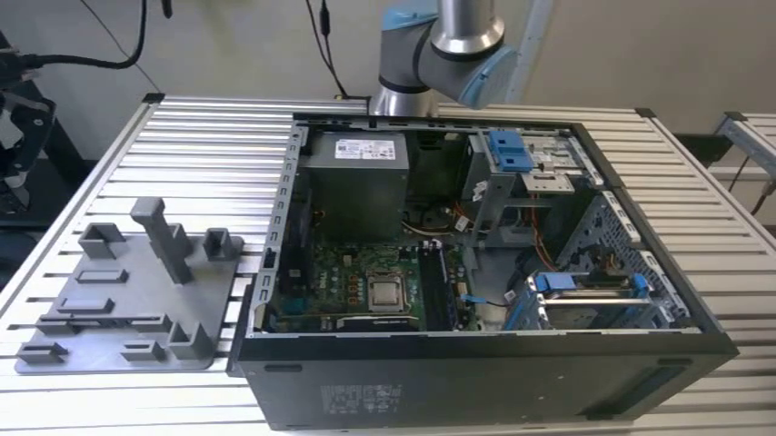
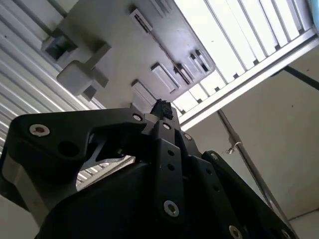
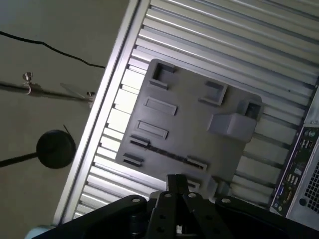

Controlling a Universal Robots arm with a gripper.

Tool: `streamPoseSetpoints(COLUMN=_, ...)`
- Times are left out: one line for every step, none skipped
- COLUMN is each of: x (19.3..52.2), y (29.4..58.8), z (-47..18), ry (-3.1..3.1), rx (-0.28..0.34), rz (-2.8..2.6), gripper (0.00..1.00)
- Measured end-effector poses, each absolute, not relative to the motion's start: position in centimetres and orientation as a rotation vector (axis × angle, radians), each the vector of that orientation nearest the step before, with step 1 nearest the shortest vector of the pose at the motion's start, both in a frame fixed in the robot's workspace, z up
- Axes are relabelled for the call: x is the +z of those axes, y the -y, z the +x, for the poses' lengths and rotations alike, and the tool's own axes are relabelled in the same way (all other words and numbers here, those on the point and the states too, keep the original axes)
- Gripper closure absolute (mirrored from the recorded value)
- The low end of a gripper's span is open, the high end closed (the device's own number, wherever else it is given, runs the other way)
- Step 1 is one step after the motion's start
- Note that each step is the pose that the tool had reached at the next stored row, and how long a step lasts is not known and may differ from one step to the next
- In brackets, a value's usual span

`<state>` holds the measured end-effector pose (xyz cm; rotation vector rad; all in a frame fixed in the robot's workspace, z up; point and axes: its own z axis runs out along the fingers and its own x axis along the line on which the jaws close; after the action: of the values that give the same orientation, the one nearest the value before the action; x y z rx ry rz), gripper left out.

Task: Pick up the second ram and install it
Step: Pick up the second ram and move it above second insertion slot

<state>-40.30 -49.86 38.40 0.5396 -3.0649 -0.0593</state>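
My gripper (image 3: 177,180) hangs high above the grey fixture tray (image 3: 189,134), its dark fingers drawn together to a narrow tip with nothing between them; the tip (image 2: 162,107) looks the same in the second wrist view. The tray (image 1: 122,300) lies on the exterior view's left, and its long slot (image 3: 167,152) holds no blue stick. Inside the open computer case (image 1: 485,363), thin long strips stand in the memory slots (image 1: 439,286) beside the processor (image 1: 385,292). I cannot tell which of them is the second ram.
The arm's base (image 1: 437,45) rises behind the case. A power supply (image 1: 352,182) and blue drive-bay clips (image 1: 510,150) fill the case's far side. The slatted metal table (image 1: 206,136) ends close beside the tray, with floor and cables (image 3: 45,47) beyond.
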Motion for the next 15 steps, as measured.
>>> streamPoseSetpoints(x=38.4, y=49.86, z=-40.3, ry=3.062, rx=-0.059, rz=0.553, gripper=0.89)
streamPoseSetpoints(x=38.4, y=49.85, z=-40.31, ry=3.062, rx=-0.058, rz=0.564, gripper=0.89)
streamPoseSetpoints(x=38.4, y=49.85, z=-40.31, ry=3.065, rx=-0.057, rz=0.572, gripper=0.89)
streamPoseSetpoints(x=38.4, y=49.85, z=-40.32, ry=3.067, rx=-0.055, rz=0.581, gripper=0.89)
streamPoseSetpoints(x=38.4, y=49.85, z=-40.32, ry=3.067, rx=-0.054, rz=0.591, gripper=0.89)
streamPoseSetpoints(x=38.4, y=49.85, z=-40.33, ry=3.066, rx=-0.053, rz=0.6, gripper=0.89)
streamPoseSetpoints(x=38.39, y=49.85, z=-40.34, ry=3.065, rx=-0.053, rz=0.607, gripper=0.89)
streamPoseSetpoints(x=38.39, y=49.85, z=-40.34, ry=3.065, rx=-0.053, rz=0.608, gripper=0.89)
streamPoseSetpoints(x=38.39, y=49.85, z=-40.34, ry=3.065, rx=-0.053, rz=0.608, gripper=0.89)
streamPoseSetpoints(x=38.39, y=49.85, z=-40.35, ry=3.065, rx=-0.053, rz=0.608, gripper=0.89)
streamPoseSetpoints(x=38.39, y=49.85, z=-40.35, ry=3.065, rx=-0.052, rz=0.608, gripper=0.89)
streamPoseSetpoints(x=38.4, y=49.85, z=-40.35, ry=3.064, rx=-0.052, rz=0.609, gripper=0.89)
streamPoseSetpoints(x=38.39, y=49.85, z=-40.35, ry=3.063, rx=-0.052, rz=0.615, gripper=0.89)
streamPoseSetpoints(x=38.4, y=49.85, z=-40.36, ry=3.061, rx=-0.052, rz=0.626, gripper=0.89)
streamPoseSetpoints(x=38.39, y=49.85, z=-40.37, ry=3.058, rx=-0.052, rz=0.64, gripper=0.89)
